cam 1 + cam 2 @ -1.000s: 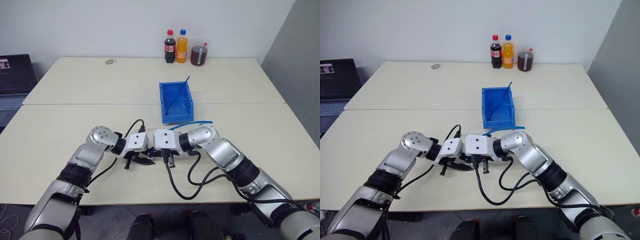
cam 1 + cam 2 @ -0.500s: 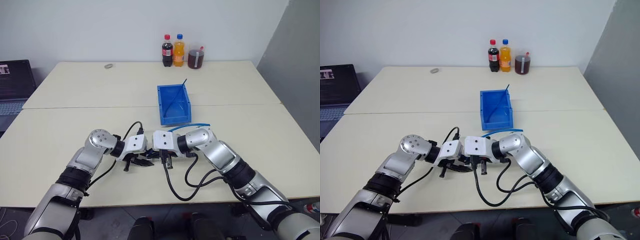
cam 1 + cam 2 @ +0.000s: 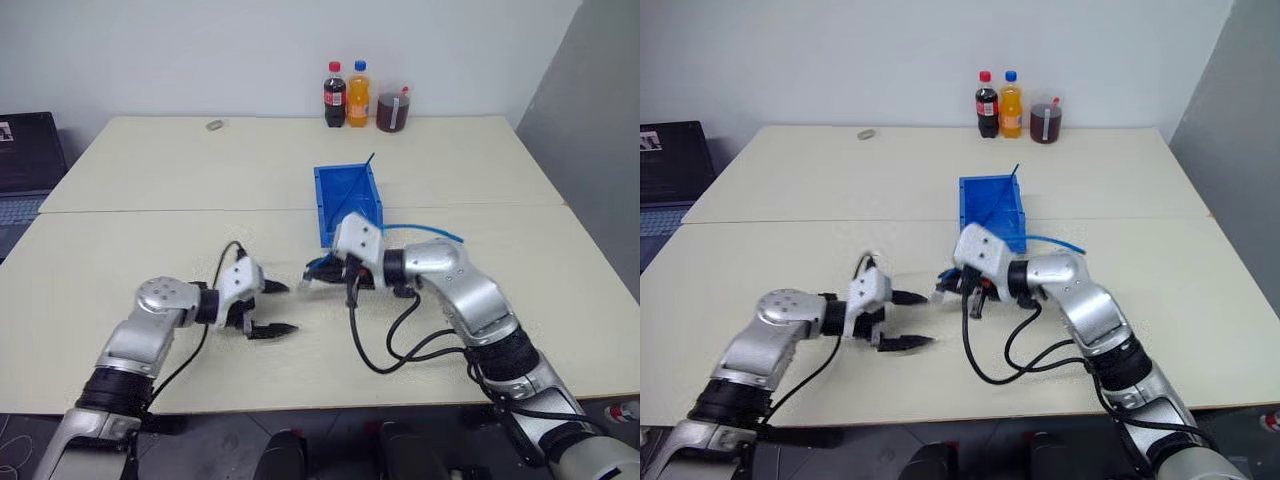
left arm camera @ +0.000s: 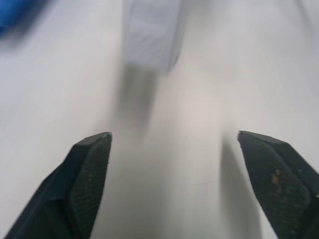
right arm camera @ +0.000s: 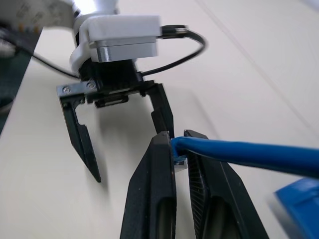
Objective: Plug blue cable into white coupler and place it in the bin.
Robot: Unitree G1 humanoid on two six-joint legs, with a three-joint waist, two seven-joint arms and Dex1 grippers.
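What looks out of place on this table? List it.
Little stands out. A thin blue strand leans in the bin, its tip poking above the rim. The blue cable, pinched in the right end effector, arcs loosely back over that arm. Nothing looks spilled or damaged.

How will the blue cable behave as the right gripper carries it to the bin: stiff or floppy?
Probably floppy: the blue cable trails in a loose arc behind the right gripper, which pinches it near one end. It looks thin and light, so its free tail may drag or snag on the bin rim.
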